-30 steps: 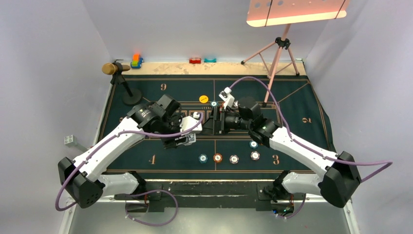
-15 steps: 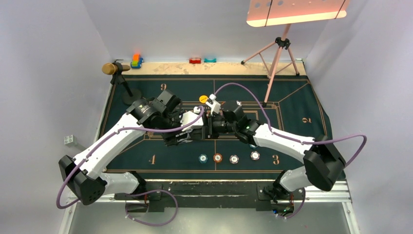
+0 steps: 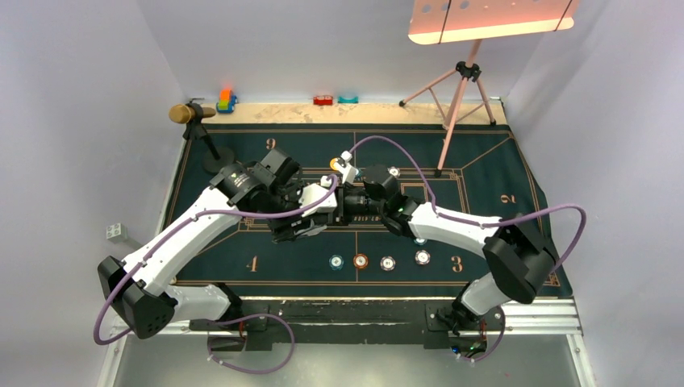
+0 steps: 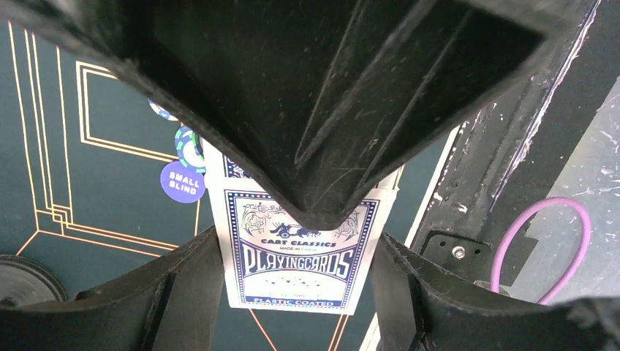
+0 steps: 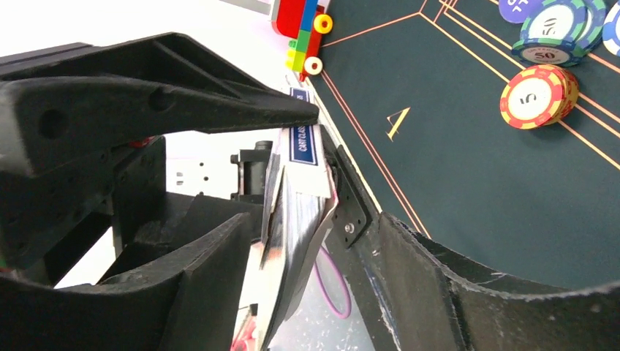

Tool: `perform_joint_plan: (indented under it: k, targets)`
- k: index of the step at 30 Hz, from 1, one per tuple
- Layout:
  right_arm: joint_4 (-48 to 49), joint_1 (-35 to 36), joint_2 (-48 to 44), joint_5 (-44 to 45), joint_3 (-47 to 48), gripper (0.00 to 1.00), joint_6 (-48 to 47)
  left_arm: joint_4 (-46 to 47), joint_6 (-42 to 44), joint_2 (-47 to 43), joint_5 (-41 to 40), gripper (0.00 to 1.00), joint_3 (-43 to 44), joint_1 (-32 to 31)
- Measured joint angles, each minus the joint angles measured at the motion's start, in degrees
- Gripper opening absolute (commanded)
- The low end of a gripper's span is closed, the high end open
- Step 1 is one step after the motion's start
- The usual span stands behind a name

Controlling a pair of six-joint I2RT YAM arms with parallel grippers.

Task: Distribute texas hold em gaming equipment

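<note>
Here, above the mat's [image 3: 484, 161] middle, the left claw [image 4: 296, 245] pinches the card pack [image 4: 292, 267] by both sides — fingers [image 5: 212, 278] of the right claw [image 5: 314, 219] flank that pack, their grip impossible to tell. Four chips [image 3: 388, 263] sit in a row on the near side.

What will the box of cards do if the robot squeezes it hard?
The box of cards looks like thin cardboard, and its open end bulges in the right wrist view, so it would probably dent. Its surface looks glossy, so it might slip a little. The left gripper holds it by its side edges, likely the stiffest way.
</note>
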Motion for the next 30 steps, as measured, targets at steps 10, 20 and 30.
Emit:
perform_joint_plan:
  k: [10,20,30]
  targets:
    - [8.4,0.5,3.5,-1.5,-0.4,0.29,5.4,0.2,-1.3,0.0,-0.1,0.27,0.8,0.0]
    - [12.7,0.6,3.5,-1.5,-3.6,0.20,8.9,2.8,-3.2,-2.4,2.6,1.00,1.2,2.0]
    - [15.8,-0.1,3.9,-3.4,-3.8,0.20,11.7,8.8,-1.7,-11.6,15.2,1.00,-1.9,12.4]
